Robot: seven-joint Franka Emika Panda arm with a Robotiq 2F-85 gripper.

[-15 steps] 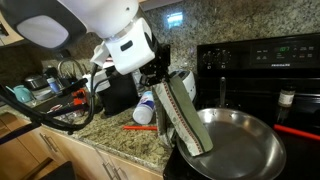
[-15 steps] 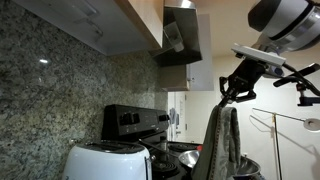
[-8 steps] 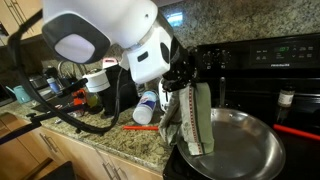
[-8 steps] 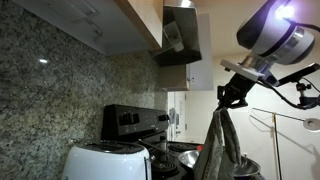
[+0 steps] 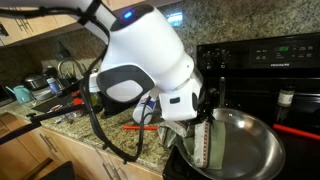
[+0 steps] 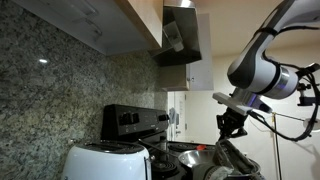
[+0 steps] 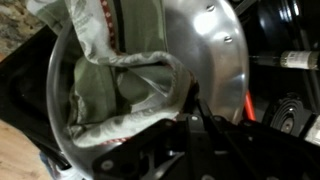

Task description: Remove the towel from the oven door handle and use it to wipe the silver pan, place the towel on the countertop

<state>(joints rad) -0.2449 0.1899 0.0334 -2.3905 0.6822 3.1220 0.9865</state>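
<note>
The olive-grey towel (image 5: 205,146) with pale striped edges hangs from my gripper (image 5: 203,118) down into the silver pan (image 5: 250,140), which sits on the black stove top. In the wrist view the towel (image 7: 100,95) lies bunched on the floor of the pan (image 7: 205,50), and my gripper (image 7: 182,108) is shut on a fold of it just above the metal. From the other side, the gripper (image 6: 231,128) points down at a slant over the pan. The speckled granite countertop (image 5: 112,140) lies beside the stove.
The black stove's back panel (image 5: 262,62) rises behind the pan. A red handle (image 5: 298,130) sticks in at the right. A red tool (image 5: 140,127) and a white bottle (image 5: 146,106) lie on the counter. A white toaster (image 6: 105,160) stands in front, under a wall cabinet (image 6: 180,35).
The arm has swung over the stove and come down, lowering the hanging towel until it bunches inside the pan. The gripper has stayed shut on it.
</note>
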